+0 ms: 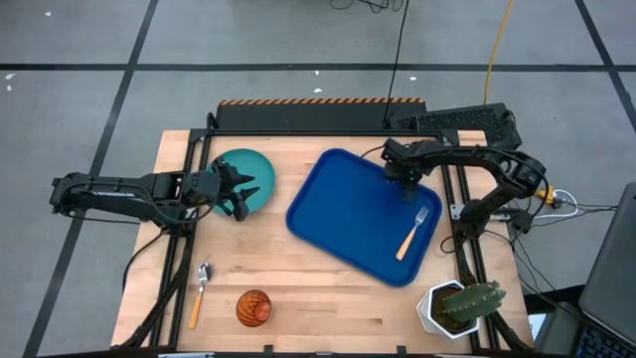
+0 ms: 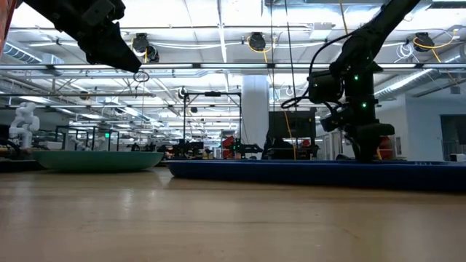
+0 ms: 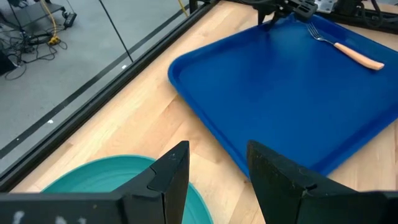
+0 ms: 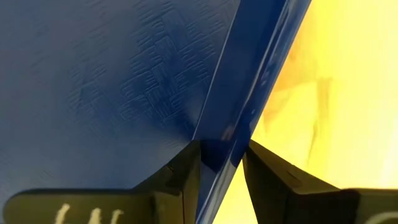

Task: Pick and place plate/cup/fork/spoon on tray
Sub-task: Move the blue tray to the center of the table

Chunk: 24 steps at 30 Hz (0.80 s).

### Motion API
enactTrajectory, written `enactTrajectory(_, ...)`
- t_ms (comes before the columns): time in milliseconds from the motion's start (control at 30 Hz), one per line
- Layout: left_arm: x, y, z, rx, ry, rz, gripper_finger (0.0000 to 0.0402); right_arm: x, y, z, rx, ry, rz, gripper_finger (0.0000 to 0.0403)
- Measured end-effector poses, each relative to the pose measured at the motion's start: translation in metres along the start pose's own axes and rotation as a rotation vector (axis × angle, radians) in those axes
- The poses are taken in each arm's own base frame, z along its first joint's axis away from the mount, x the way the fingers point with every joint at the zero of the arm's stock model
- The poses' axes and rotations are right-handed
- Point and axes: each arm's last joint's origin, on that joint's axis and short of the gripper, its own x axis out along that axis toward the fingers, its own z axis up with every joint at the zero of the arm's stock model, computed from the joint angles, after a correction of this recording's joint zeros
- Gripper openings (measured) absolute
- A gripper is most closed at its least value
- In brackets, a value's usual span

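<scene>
The blue tray (image 1: 348, 214) lies askew on the table's right half, with the orange-handled fork (image 1: 412, 234) lying flat in it. The teal plate (image 1: 256, 167) lies flat at the far left. The spoon (image 1: 200, 290) and the amber cup (image 1: 253, 308) rest on the wood near the front edge. My left gripper (image 1: 248, 196) hovers open above the plate's right edge, touching nothing; the plate (image 3: 93, 177) shows below its fingers. My right gripper (image 1: 407, 189) points down on the tray's far rim, shut on it. My right gripper pinches the tray's raised far rim (image 4: 224, 140) between its two fingers, one finger (image 4: 186, 168) inside the tray and the other outside it over the wood. The fingers come from above, pointing down, and lie across the rim. The tray looks flat on the table.
A white pot with a cactus (image 1: 457, 308) stands at the front right corner, just off the tray's near corner. Bare wood shows between plate and tray and along the front middle. Black frame rails run along the table's left and right sides.
</scene>
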Motion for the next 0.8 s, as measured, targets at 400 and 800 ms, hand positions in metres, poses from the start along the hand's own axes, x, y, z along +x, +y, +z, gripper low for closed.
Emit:
enactTrajectory(400, 0.000, 0.000, 0.000, 0.001, 0.001, 0.000, 0.0163, -0.005, 0.019, 0.018, -0.136, -0.100, -0.047, 0.0102)
enactTrajectory(800, 0.000, 0.000, 0.000, 0.002, 0.001, 0.000, 0.0163, -0.014, 0.037, 0.045, -0.261, -0.305, -0.130, 0.0102)
